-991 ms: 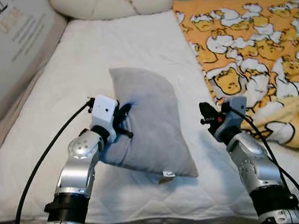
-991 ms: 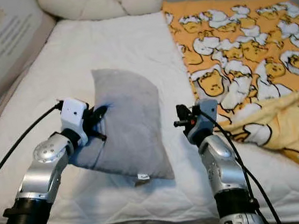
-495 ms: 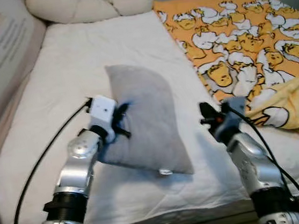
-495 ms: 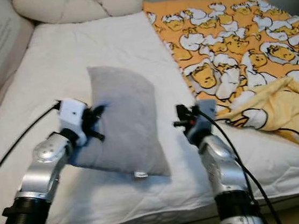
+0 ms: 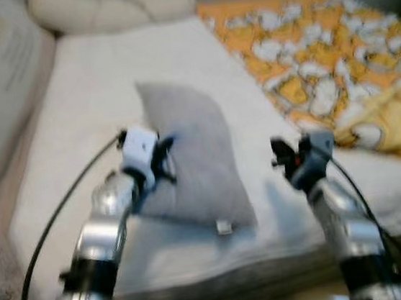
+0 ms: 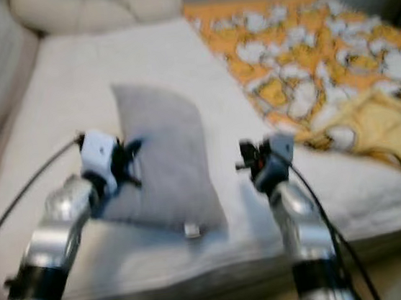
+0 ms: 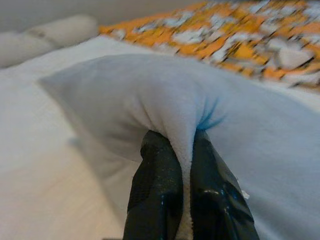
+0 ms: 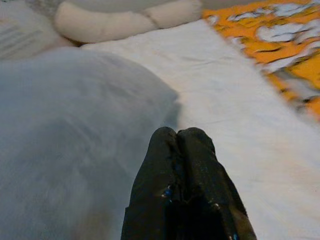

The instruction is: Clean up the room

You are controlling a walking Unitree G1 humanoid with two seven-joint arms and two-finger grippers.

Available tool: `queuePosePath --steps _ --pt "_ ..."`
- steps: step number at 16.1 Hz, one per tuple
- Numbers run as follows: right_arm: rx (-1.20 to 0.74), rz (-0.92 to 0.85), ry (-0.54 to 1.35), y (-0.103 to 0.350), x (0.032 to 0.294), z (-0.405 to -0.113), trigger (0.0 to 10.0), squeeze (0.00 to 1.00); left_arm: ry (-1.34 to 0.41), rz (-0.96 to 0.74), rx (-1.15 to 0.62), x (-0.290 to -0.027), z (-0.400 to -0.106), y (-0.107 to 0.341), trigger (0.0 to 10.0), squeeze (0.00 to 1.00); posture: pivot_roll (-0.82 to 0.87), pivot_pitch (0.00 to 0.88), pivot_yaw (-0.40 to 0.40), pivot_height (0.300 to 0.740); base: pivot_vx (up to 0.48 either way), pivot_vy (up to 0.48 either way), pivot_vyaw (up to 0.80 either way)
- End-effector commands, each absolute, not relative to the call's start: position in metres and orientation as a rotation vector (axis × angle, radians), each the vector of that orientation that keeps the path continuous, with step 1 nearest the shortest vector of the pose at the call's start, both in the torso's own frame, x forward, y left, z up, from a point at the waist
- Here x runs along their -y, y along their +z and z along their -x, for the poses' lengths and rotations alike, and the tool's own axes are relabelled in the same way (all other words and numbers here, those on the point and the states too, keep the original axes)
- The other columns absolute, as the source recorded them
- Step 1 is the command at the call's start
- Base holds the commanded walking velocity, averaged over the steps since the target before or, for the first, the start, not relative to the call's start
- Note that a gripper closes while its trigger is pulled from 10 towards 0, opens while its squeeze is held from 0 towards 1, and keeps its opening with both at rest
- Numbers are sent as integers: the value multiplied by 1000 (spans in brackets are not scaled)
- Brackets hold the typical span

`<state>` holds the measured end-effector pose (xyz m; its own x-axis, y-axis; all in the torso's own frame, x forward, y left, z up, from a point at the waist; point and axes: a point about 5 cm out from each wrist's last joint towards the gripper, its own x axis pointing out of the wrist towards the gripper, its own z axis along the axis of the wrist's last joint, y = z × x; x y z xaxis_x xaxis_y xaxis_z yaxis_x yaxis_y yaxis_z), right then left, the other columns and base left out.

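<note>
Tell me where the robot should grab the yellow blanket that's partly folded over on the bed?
Probably the raised fold of the yellow blanket nearest the right tool, coming from the robot's side of the bed. The blanket lies mostly flat on the white mattress with its near edge folded over, so the fold gives thin fingers something to pinch, as the left tool pinches the gray pillow.

The left gripper [image 7: 186,150], arm bent and raised, pinches a fold of grey pillow [image 5: 198,157] between its fingers, while the right gripper [image 8: 180,137] hovers alongside, fingers pressed together, empty.
</note>
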<state>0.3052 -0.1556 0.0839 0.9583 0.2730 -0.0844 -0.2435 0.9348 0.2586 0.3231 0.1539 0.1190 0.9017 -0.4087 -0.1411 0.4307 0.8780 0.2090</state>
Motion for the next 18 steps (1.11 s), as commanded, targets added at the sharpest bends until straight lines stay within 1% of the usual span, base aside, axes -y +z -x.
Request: queuePosePath --steps 1,13,16,18 --pt "-121 -231 278 86 152 -307 10000 0 -423 -246 -36 -153 -327 133 10000 0 47 0 -20 740 0 364 0" --pt "-121 -210 278 86 148 -305 10000 0 -388 -253 -37 -158 -329 134 10000 0 50 0 -9 740 0 354 0" --pt "-119 -220 275 86 149 -305 10000 0 -365 -233 -34 -158 -329 134 10000 0 53 0 -8 740 0 0 0" --pt "-115 -238 279 86 148 -305 10000 0 -382 -239 -30 -155 -329 134 10000 0 52 0 -6 740 0 0 0"
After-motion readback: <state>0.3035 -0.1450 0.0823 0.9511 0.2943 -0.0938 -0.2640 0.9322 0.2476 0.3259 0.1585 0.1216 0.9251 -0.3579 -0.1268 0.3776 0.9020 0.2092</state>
